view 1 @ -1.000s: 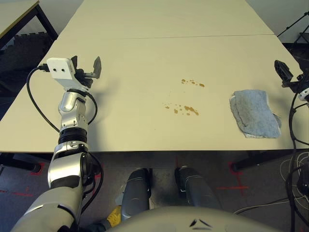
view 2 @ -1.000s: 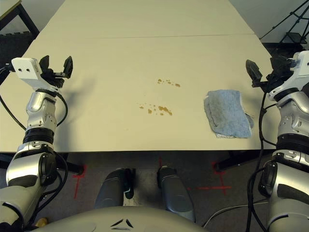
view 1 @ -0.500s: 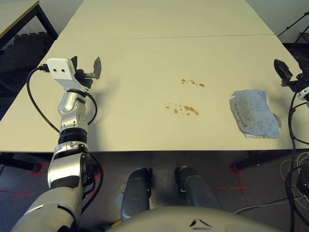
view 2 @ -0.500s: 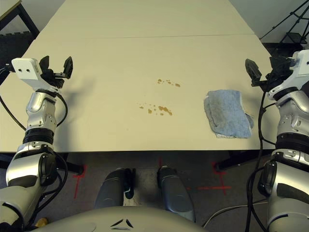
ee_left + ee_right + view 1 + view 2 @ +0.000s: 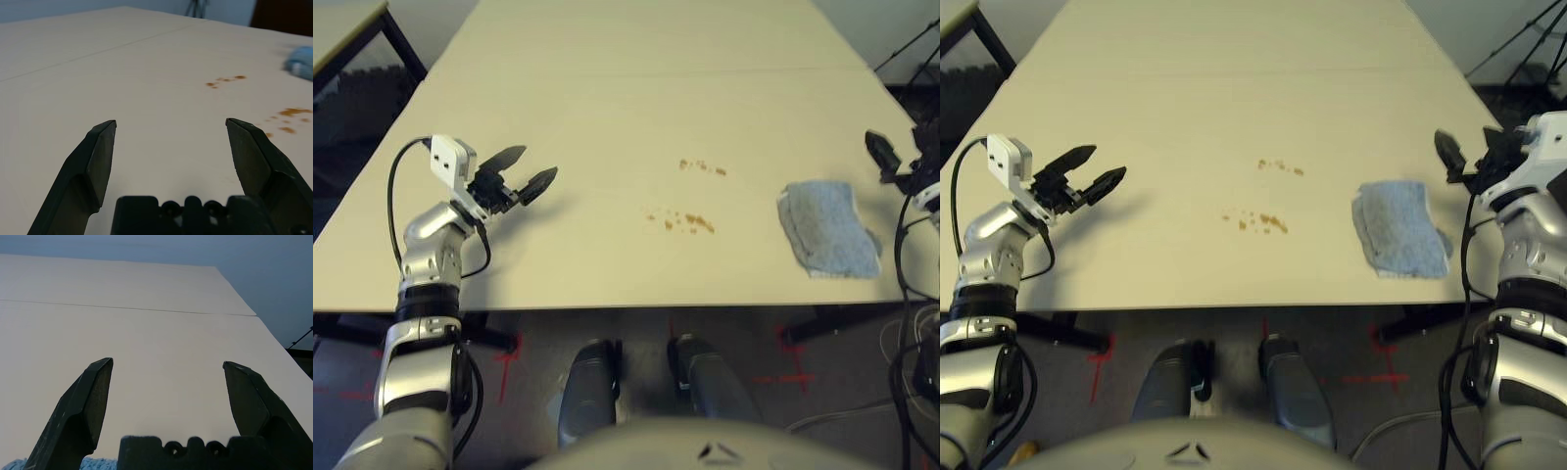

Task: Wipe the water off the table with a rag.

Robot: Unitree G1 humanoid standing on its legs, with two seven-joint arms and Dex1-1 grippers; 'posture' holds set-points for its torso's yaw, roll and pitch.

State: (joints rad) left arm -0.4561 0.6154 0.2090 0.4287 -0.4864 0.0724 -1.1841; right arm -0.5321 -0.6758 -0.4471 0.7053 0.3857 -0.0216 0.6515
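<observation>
We have not begun the wiping itself. The water (image 5: 1263, 222) lies in two little clusters of brown drops on the table (image 5: 1234, 117), both undisturbed, and the rag (image 5: 1396, 227) lies flat near the table's front edge, with nothing holding it.

Our right claw (image 5: 1469, 162) hovers just beyond the rag's far right corner, its two fingers spread wide and empty; the rag sits just below and inward of it. Our left claw (image 5: 1085, 174) is also wide open and empty, pointing across the table toward the drops, which lie well apart from it.

What is left, as we judge it, is everything: take up the rag, carry it to the drops, and rub both clusters away.
</observation>
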